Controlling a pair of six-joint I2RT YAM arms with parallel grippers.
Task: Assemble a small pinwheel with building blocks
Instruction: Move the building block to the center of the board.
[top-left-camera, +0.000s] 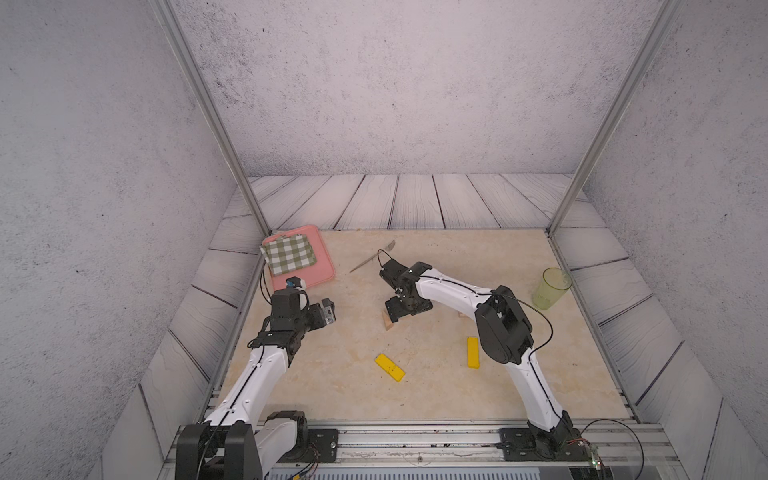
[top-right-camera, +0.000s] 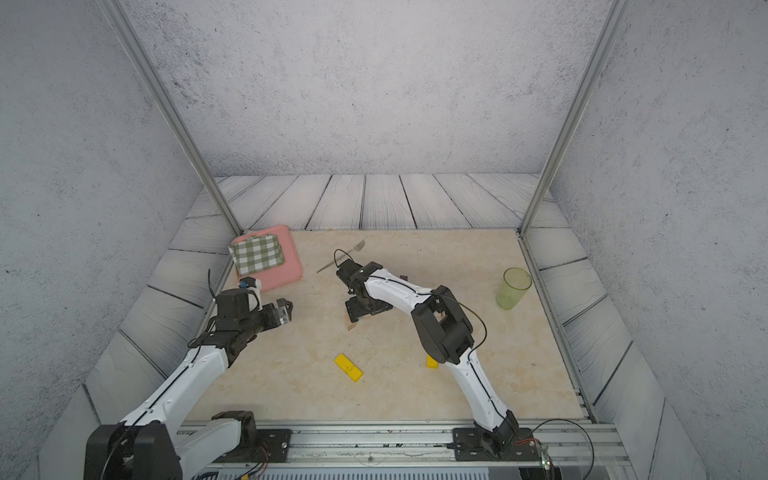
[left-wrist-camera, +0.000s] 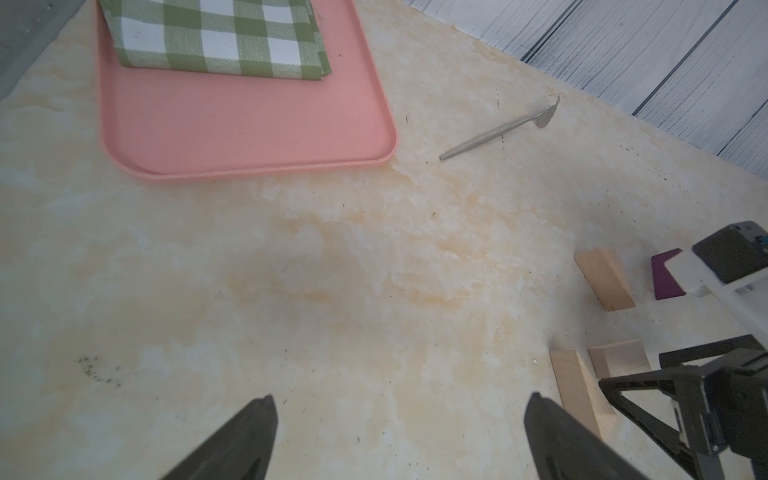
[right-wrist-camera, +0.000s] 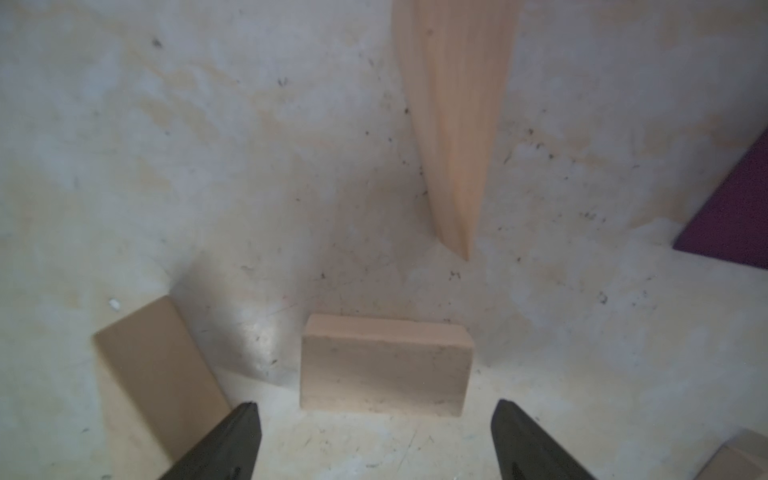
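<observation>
Here we see a pale marbled table (top-left-camera: 332, 399) with a pink tray (top-left-camera: 322, 268) at its far left corner. A folded green-checked cloth (top-left-camera: 289, 254) lies in the tray's far part, and the near part is bare. A green cup (top-left-camera: 550, 289) stands upright near the right edge; whether it holds anything we cannot tell. The left gripper (left-wrist-camera: 399, 411) hovers beside the tray, fingers wide apart, holding nothing. The right gripper (right-wrist-camera: 376, 405) hangs low at mid-table, fingers spread and gripping nothing. A tan block (right-wrist-camera: 386, 365) lies just ahead, in line with the gap. The building blocks lie loose: a yellow bar (top-left-camera: 389, 367) and a second one (top-left-camera: 472, 352) nearer the robot, well apart, and a long tan wedge (right-wrist-camera: 453, 124) and a purple wedge (right-wrist-camera: 731, 216) around the right gripper.
</observation>
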